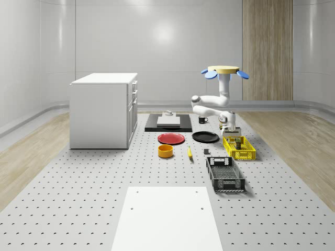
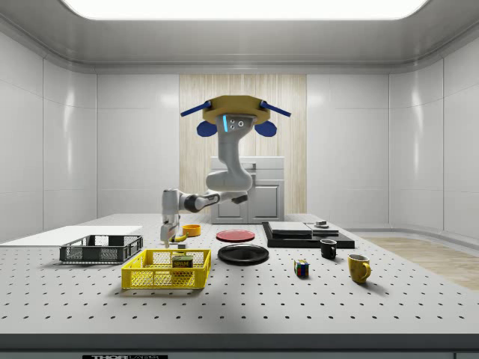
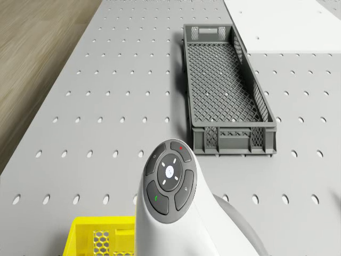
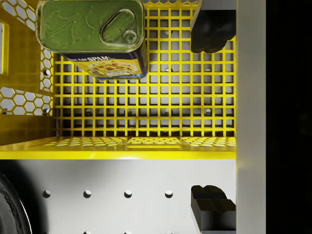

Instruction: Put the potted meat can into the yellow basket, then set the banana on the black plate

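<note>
can (image 4: 92, 36) in basket (image 1: 239, 148), upright on its mesh floor | gripper (image 4: 210, 117) released, empty, over basket's rim | arm reaches over basket | next: banana (image 1: 189, 152), left of basket, near plate (image 1: 205, 137) | lift clear of rim first, then approach from above, fingers across its narrow width

yellow basket (image 4: 146, 146) rim under open pincer (image 4: 209, 117); potted meat can (image 4: 92, 36) fills one end, rest free.
</note>
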Controlling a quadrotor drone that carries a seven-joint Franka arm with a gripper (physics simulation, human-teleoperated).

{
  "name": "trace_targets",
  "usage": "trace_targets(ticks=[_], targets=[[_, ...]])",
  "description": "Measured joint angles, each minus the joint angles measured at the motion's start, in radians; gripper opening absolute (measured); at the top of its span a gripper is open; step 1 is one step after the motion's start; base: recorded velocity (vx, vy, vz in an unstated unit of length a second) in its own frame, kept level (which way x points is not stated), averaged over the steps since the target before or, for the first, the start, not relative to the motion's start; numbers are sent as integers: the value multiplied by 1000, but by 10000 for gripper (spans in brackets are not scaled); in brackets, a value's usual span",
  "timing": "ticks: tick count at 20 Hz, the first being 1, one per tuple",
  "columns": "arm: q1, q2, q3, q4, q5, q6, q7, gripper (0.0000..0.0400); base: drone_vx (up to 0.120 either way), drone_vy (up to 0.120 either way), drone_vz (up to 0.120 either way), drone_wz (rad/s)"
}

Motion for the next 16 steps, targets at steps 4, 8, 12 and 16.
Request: trace_targets(ticks=[4,8,12,16], targets=[[1,3,-1,0,-1,-3,-1,400,120,-120,0,0],[3,6,-1,0,-3,-6,-2,400,120,-120,0,0],[4,9,-2,-1,-4,-8,-3,400,120,-120,0,0],[5,11,-2,-1,-5,-11,-4,400,120,-120,0,0]])
